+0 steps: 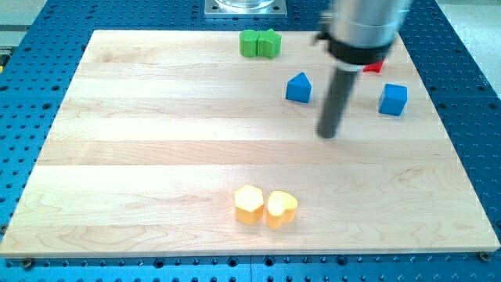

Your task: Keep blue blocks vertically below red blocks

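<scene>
A blue house-shaped block [298, 88] lies in the upper right part of the wooden board [156, 157]. A blue cube [393, 99] lies further to the view's right. A red block [374, 67] shows only as a small piece behind the arm's body, above and between the blue blocks; its shape cannot be made out. My tip [329, 134] rests on the board below and between the two blue blocks, a little right of and below the house-shaped one, touching neither.
Two green blocks [259, 44] sit side by side at the board's top edge. Two yellow blocks [265, 207] sit together near the bottom middle. A blue perforated table [31, 94] surrounds the board. A metal mount [244, 8] shows at the top.
</scene>
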Action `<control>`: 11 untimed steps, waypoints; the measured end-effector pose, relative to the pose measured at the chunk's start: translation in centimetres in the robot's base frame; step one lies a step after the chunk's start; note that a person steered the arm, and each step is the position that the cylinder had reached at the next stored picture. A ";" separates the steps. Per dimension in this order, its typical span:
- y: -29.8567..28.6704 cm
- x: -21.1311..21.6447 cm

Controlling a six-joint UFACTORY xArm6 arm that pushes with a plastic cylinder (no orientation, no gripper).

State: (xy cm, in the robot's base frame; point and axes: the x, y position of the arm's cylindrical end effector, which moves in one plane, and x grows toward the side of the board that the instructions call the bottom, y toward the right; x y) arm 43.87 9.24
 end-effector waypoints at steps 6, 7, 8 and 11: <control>9.5 -8.7; 8.8 -9.4; 7.2 -11.3; 10.9 -11.3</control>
State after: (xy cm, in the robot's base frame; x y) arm 32.58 20.09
